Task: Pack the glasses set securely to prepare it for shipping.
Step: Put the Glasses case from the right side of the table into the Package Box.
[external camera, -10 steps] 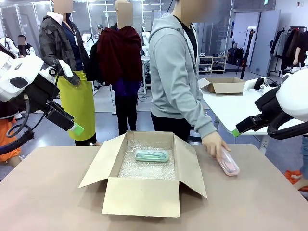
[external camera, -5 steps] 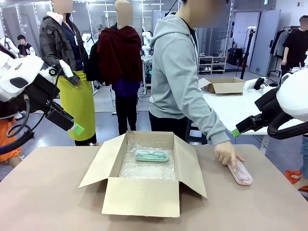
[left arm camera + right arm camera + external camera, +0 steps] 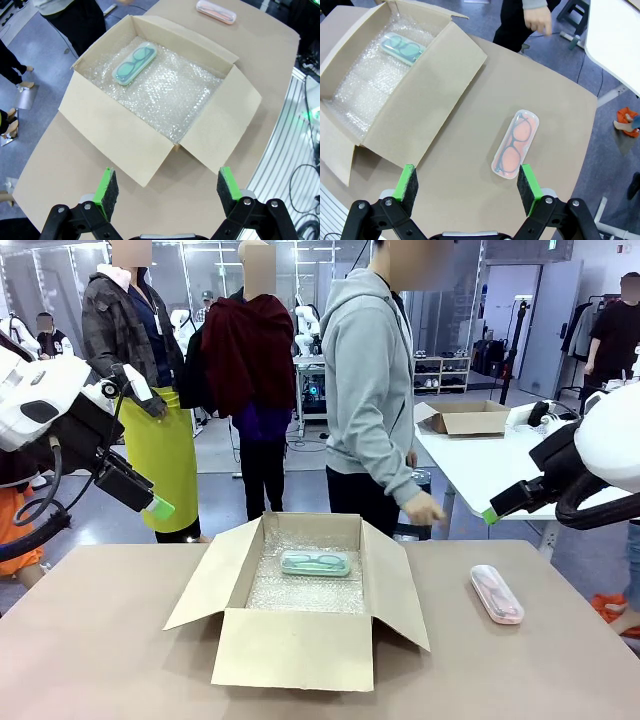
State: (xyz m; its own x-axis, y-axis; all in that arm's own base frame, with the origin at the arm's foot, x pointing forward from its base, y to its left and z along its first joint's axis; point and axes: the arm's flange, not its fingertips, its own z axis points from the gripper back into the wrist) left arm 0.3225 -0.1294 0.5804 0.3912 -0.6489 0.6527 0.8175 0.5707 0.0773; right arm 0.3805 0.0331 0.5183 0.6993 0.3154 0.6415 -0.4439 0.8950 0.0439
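You find the person's hand (image 3: 425, 508) motion-blurred in the front view, fingers indistinct. The near wall of the cardboard box (image 3: 295, 650) hides the front strip of bubble wrap (image 3: 300, 590). The pink case (image 3: 497, 594) sits too small there to trace its spectacles outline. In the right wrist view the box runs off the left edge.

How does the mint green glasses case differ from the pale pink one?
The mint green case lies in the cardboard box on bubble wrap; the pale pink case lies on the table. In the front view the green one lies crosswise, the pink one slantwise. Both lie flat, spectacles showing.
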